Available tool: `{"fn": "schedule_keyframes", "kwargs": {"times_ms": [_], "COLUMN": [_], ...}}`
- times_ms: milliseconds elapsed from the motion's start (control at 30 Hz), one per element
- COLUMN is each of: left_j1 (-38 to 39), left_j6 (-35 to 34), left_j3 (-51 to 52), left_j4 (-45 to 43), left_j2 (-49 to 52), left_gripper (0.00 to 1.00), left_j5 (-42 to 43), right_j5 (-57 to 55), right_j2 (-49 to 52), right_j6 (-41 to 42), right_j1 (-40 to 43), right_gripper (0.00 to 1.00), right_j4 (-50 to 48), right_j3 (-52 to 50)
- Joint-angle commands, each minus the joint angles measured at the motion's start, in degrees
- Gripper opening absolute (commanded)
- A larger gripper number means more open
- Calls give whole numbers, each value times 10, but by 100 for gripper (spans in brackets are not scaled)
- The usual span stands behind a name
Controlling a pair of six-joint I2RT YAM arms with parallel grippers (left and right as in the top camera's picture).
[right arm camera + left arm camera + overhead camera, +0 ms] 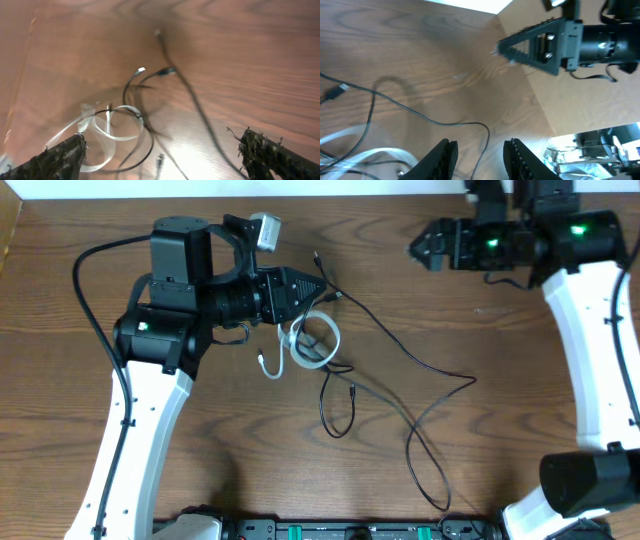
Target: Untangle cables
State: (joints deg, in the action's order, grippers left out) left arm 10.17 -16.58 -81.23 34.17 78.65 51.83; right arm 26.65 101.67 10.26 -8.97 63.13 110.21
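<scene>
Left gripper (480,144): its two fingers (442,159) sit closest to the left wrist camera, along the bottom edge of that view. They are spread apart and pinch nothing. A strand of black cord drops through the gap between them (whether it touches either finger cannot be told).

Reference item: the white cable (316,340), falling in a loose coil above the table (230,450). All positions below are given from this coil.

- The left gripper's tip is over the coil's far rim, coming in from the coil's left side. It is well above the wood.
- One small plug end of the white cable trails out to the near left of the coil.
- Second black cable (324,412): forms a narrow loop just on the near side of the coil, with a plug end beside that loop. Its upper part meets the coil's near edge, and the overlap there cannot be sorted out.
- First black cable (412,358): one plug end lies just beyond the coil. The cord passes the coil's far right edge, runs well away to the right, bends back sharply, then heads to the near table edge.
- Right gripper (418,246): well beyond and to the right of the coil, pointing toward it. The right wrist view shows its fingers wide apart, with nothing between them.
</scene>
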Motion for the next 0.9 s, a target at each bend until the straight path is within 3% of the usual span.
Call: {"fn": "schedule_keyframes", "kwargs": {"times_ms": [0, 133, 367, 500, 700, 800, 867], "left_j1": [16, 18, 18, 18, 18, 18, 18], "left_j6": [-22, -21, -21, 7, 81, 125, 148], "left_j3": [-2, -2, 0, 4, 4, 4, 4], "left_j4": [-6, -4, 93, 116, 76, 35, 10], "left_j2": [-2, -2, 3, 29, 106, 157, 187], "left_gripper": [36, 37, 38, 39, 49, 70, 76], "left_j5": [13, -4, -285, -350, -350, -350, -350], "right_j5": [68, 67, 5, 0, 0, -2, -2], "right_j2": [28, 46, 53, 53, 53, 53, 53], "right_j6": [-14, -14, -5, 10, 26, 25, 23], "right_j1": [-38, -69, -97, -99, -99, -99, -99], "right_gripper": [96, 98, 99, 99, 99, 99, 99], "right_j4": [-7, -12, -12, -21, -29, -22, -17], "right_j3": [5, 5, 6, 5, 5, 5, 5]}}
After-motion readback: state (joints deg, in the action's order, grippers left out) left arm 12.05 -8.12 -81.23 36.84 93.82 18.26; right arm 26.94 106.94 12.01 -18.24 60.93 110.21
